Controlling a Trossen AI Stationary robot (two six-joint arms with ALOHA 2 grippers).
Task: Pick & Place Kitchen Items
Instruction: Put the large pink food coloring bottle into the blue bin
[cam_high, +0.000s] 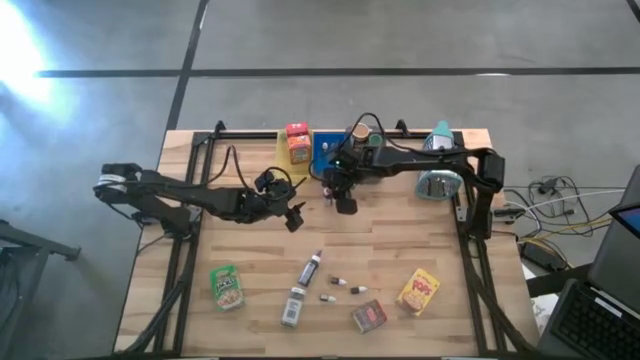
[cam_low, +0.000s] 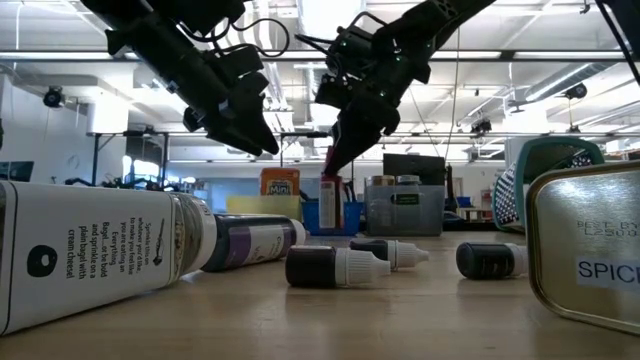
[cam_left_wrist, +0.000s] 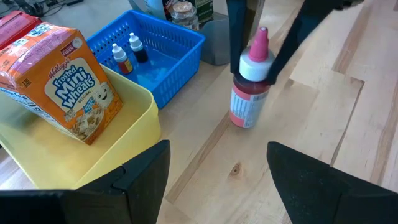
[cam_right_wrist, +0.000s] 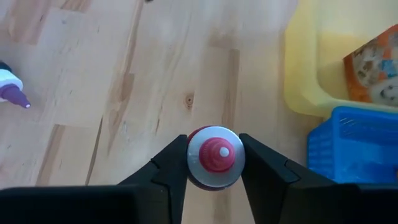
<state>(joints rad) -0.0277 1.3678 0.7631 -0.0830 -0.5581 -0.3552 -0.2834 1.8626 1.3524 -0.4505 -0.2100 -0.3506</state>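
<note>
right gripper (cam_right_wrist: 212, 163) pinching red bottle (cam_left_wrist: 249, 87) upright; left gripper (cam_left_wrist: 217, 180) wide, empty.

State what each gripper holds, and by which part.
Right gripper fingers flank the upright red bottle at its white cap; a firm hold cannot be told. Left gripper holds nothing.

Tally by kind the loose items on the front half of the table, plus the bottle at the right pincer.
Bottles lying flat: 2, a dark bottle and a white bottle
Small vials: 3
Green box: 1
Yellow pouch: 1
Tin: 1
Red bottle, upright in the right pincer: 1
Total: 9
</note>
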